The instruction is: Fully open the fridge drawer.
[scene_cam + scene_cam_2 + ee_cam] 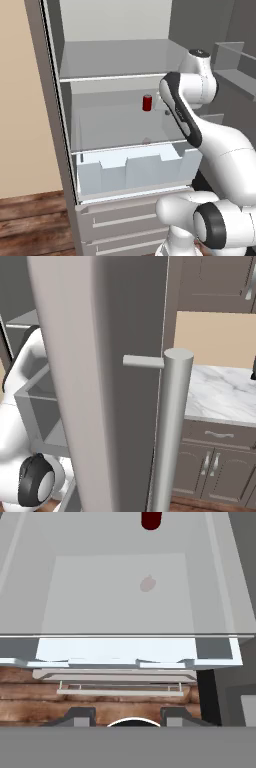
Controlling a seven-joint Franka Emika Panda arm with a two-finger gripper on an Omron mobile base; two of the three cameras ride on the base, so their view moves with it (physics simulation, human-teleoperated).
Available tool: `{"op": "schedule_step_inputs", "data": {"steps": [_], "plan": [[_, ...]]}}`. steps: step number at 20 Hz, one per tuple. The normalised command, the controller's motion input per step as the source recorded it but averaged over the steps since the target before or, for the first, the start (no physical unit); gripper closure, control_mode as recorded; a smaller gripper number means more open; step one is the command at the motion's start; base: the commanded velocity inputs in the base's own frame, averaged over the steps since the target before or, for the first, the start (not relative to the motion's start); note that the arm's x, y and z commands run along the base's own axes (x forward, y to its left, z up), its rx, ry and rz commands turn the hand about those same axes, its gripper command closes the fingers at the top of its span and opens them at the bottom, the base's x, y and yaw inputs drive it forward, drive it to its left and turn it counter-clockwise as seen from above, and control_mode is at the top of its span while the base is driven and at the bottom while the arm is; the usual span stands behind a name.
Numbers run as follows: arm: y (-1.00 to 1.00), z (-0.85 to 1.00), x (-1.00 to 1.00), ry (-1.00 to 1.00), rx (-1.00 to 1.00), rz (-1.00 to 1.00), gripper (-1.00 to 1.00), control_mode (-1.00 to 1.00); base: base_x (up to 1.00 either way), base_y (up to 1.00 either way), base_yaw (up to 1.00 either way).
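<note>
**Meanwhile: drawer sitting low in the open fridge, gripper hanging above it**

Left base view: the fridge drawer [132, 172] is sitting under the lower glass shelf [120, 125], its stepped front wall facing out above the grey drawer fronts [125, 220]. A red can [147, 102] is standing on that shelf.

Right base view: the fridge door [100, 381] and its bar handle [170, 431] are blocking the foreground.

Hand view: the gripper [127, 716], fingers wide apart and holding nothing, is looking down past the shelf edge onto the drawer's rim.
</note>
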Motion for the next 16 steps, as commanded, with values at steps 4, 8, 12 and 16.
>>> {"op": "schedule_step_inputs", "data": {"steps": [4,8,12,16], "plan": [[0.00,-0.01,-0.09,0.00,-0.01,0.00,-1.00,-1.00,0.00,0.00,0.00],[0.00,-0.08,-0.29,0.00,-0.08,0.06,-1.00,-1.00,0.00,0.00,0.00],[0.00,-0.12,-0.46,0.00,-0.13,0.10,-1.00,-1.00,0.00,0.00,0.00],[0.00,-0.15,-0.50,0.00,-0.13,0.09,-1.00,-1.00,0.00,0.00,0.00]]}}
